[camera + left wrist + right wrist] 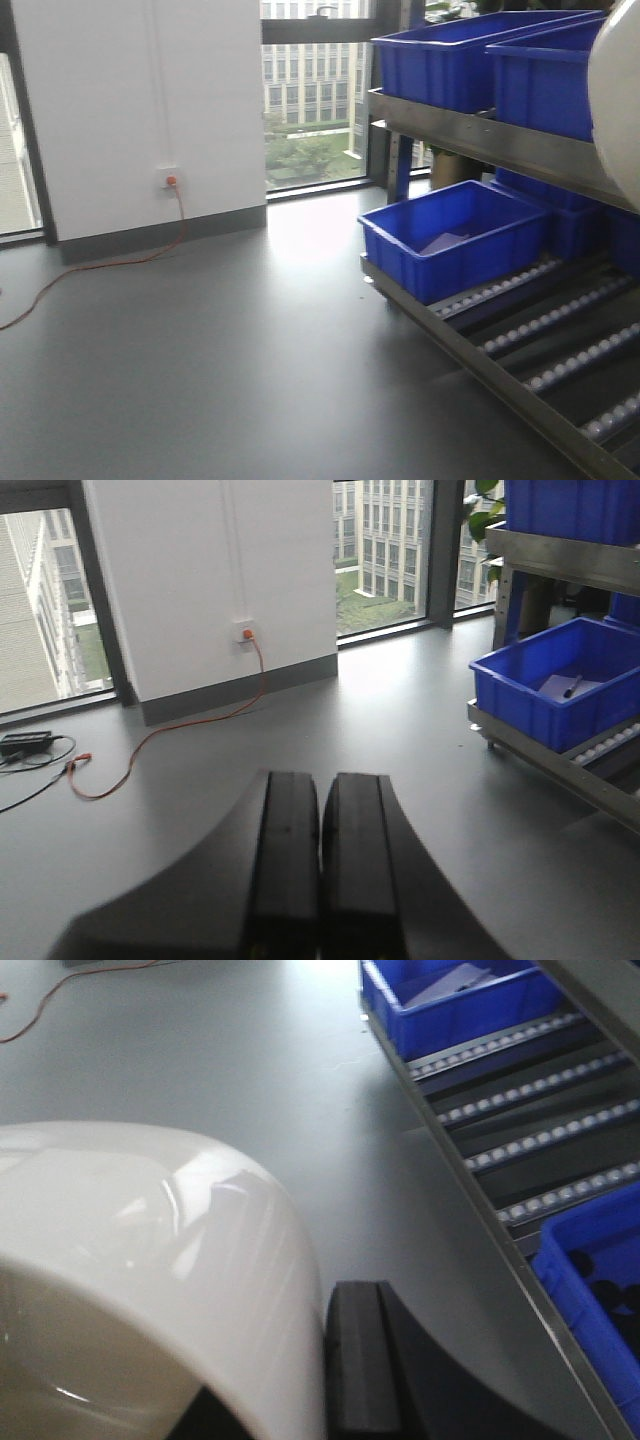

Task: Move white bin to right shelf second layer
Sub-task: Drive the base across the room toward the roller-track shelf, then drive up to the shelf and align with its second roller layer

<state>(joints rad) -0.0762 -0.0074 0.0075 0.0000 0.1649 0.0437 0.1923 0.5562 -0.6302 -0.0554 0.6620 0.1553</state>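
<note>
- The right hand [332,1305] grips the white bin [150,1260] by its wall. One black finger [362,1360] presses against the glossy outside, and the tub largely hides the other.
- The bin hangs in the air over the grey floor [250,350], near the front of the right shelf. Its rounded side fills the upper right edge of the front-facing view.
- The shelf's roller level [560,350] lies lower than the bin, its rows of small white rollers sloping down to a flat steel lip.
- A blue crate [450,245] sits on the rollers at the level's far end.
- Two more blue crates [450,55] stand on the level above.
- The left hand [321,780] is closed, fingers pressed together and holding nothing, above open floor, facing a white wall with a socket [244,632].
</note>
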